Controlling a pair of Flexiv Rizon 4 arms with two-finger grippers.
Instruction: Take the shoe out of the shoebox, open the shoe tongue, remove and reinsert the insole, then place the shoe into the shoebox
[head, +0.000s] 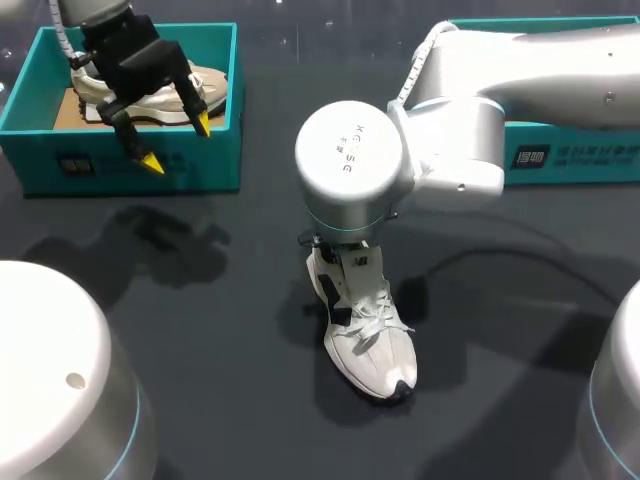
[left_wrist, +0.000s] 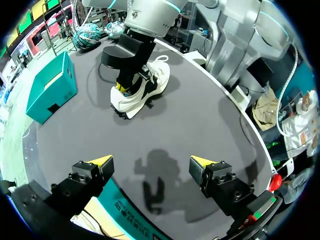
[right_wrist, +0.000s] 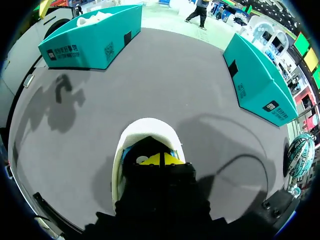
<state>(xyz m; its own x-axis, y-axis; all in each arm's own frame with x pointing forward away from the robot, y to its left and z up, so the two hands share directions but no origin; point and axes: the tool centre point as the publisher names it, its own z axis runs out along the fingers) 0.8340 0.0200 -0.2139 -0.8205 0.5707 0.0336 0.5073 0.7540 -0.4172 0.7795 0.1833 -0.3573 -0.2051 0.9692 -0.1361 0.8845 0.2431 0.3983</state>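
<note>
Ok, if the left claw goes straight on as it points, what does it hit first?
Probably the bare table, short of the white shoe; the teal box wall sits close under it.

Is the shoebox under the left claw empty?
No, a light shoe lies inside the shoebox, below the open left claw.

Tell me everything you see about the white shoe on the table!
The white shoe is a sneaker with white laces, black side patches and a dark toe tip. It looks like fabric. It stands upright on its sole on the dark table, toe pointing toward the robot. The right end effector is down inside its opening near the heel.
</note>
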